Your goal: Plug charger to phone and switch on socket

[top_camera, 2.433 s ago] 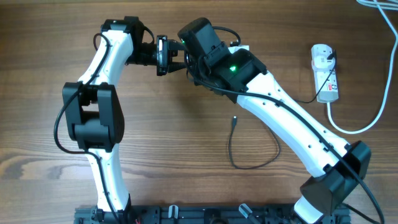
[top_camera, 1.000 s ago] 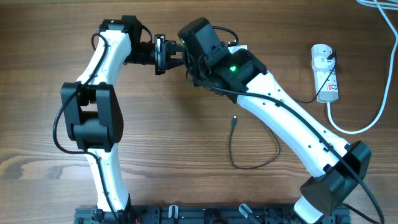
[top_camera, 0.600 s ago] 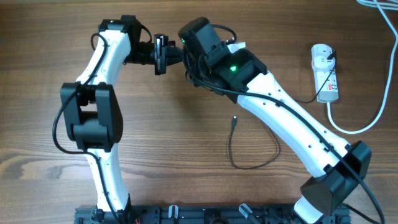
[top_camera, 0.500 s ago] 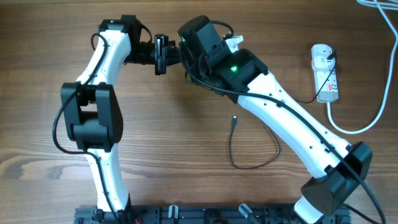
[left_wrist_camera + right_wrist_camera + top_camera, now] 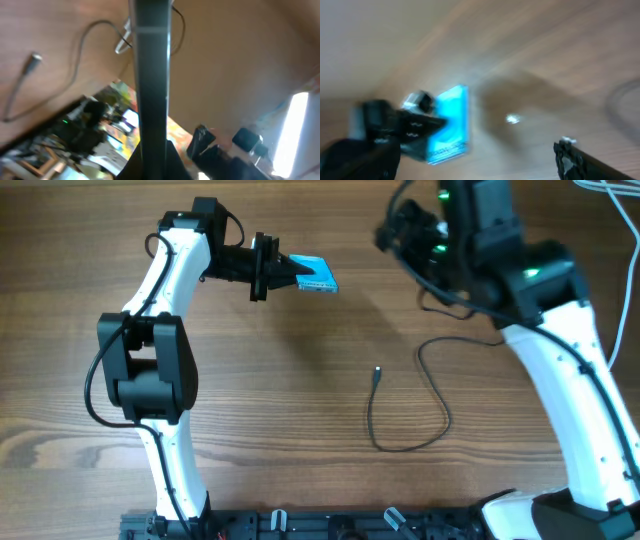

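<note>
**Phone gripped, nothing plugged yet**

L gripper (image 5: 284, 271) clamped on the phone (image 5: 314, 277) edge; looks lifted off the table (image 5: 250, 430), approx 12 o'clock. Loose charger (image 5: 377, 375) tip lies near centre, twd 4 o'clock, well apart from phone. R gripper (image 5: 393, 236) at 1 o'clock, blurred; open. To do: grab tip, plug in, switch socket (not visible). No containers in view.
</note>
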{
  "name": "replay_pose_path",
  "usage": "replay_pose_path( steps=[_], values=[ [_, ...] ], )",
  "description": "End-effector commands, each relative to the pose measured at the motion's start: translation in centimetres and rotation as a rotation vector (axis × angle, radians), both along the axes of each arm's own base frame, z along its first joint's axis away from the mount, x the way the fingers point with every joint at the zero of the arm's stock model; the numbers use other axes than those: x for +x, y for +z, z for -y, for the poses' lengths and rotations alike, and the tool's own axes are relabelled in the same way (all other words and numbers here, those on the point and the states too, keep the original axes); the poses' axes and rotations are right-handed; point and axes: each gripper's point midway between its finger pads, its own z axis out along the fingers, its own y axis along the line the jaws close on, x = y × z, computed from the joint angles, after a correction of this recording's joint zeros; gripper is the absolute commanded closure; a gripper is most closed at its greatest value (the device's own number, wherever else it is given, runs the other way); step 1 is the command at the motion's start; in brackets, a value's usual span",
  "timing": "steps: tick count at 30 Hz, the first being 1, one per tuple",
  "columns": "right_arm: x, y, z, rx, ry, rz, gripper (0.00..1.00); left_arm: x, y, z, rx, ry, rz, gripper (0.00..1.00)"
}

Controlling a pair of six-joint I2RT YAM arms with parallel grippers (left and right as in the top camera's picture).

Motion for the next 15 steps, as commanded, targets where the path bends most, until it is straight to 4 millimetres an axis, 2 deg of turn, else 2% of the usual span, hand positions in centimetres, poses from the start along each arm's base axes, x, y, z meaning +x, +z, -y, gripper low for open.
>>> replay_pose_path(
  steps=[1,3,4,6,8,9,12,15],
  values=[
    [-1.7,-3.2,1.3,-0.103,0.134,-0.087,0.00,0.0,-0.9,-0.7,0.123,-0.025,0.150,0.96],
    [-2.7,-5.8,1.6,-0.126,0.149,-0.162,0.02,0.1,-2.6,-1.4,0.228,-0.036,0.177,0.96],
    [-3.5,-8.5,1.9,-0.138,0.144,-0.228,0.07,0.1,-2.9,-1.6,0.245,-0.052,0.220,0.96],
    [-4.4,-10.8,2.2,-0.142,0.128,-0.287,0.10,0.1,-2.9,-1.6,0.243,-0.059,0.241,0.96],
    [-5.7,-14.4,2.2,-0.137,0.133,-0.361,0.14,0.2,-3.2,-2.0,0.259,-0.057,0.250,0.96],
    [-6.7,-16.5,2.0,-0.123,0.147,-0.402,0.20,0.5,-3.8,-2.8,0.301,-0.051,0.251,0.96],
    [-8.3,-19.9,1.0,-0.064,0.188,-0.449,0.37,0.8,-5.0,-4.2,0.385,-0.046,0.257,0.96],
    [-10.2,-23.4,0.0,-0.072,0.232,-0.469,0.38,0.9,-5.0,-4.4,0.383,-0.071,0.325,0.96]
  ],
)
